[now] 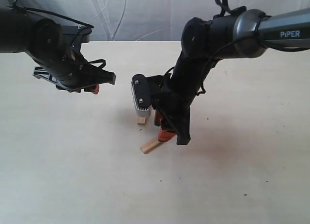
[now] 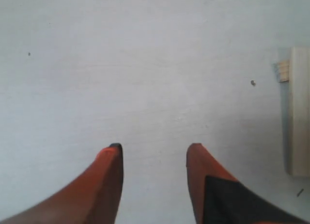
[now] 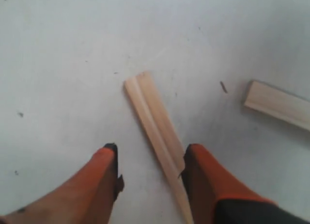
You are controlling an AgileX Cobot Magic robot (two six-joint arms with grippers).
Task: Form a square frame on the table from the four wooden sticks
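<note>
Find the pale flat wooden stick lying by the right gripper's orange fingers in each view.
Exterior view: the pale flat wooden stick lies low centre, under the right gripper.
Right wrist view: mid-frame between the orange fingers, touching one.
Left wrist view: a similar strip at the edge; same one, cannot tell.
Shared landmark: the cream table.

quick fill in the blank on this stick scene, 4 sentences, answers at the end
1. The left end effector hovers with ____ between its fingers.
2. The right end effector is lowered, with a wooden ____ lying between its fingers.
3. Another stick lies flat on the ____, off to the side of those fingers.
4. The jaws of both stand ____, not shut.

Missing words: nothing; stick; table; open
</note>
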